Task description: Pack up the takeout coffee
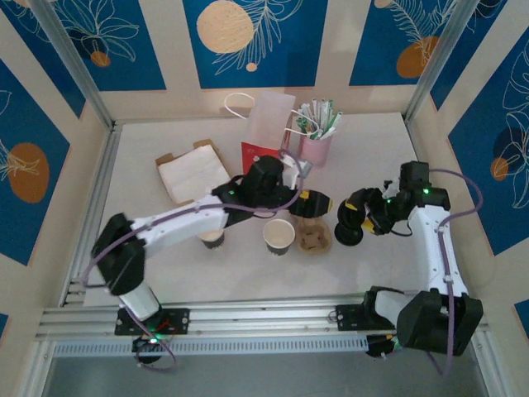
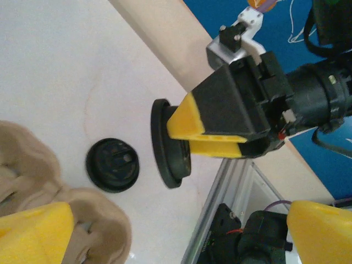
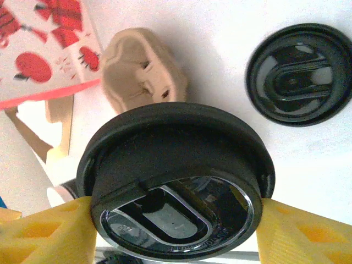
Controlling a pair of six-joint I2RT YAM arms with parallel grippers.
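My right gripper is shut on a black coffee lid, pinched by its rim between the yellow fingers and held at a tilt above the table. A second black lid lies flat on the table just beneath it. The tan pulp cup carrier sits to the left of that lid. My left gripper hovers open over the carrier's edge, with nothing between its fingers. Two paper cups stand open-topped, one beside the carrier, the other under my left forearm.
A white paper bag with red print stands at the back centre. Beside it is a pink cup of packets and stirrers. A cardboard tray of napkins lies at the back left. The metal rail runs along the near edge.
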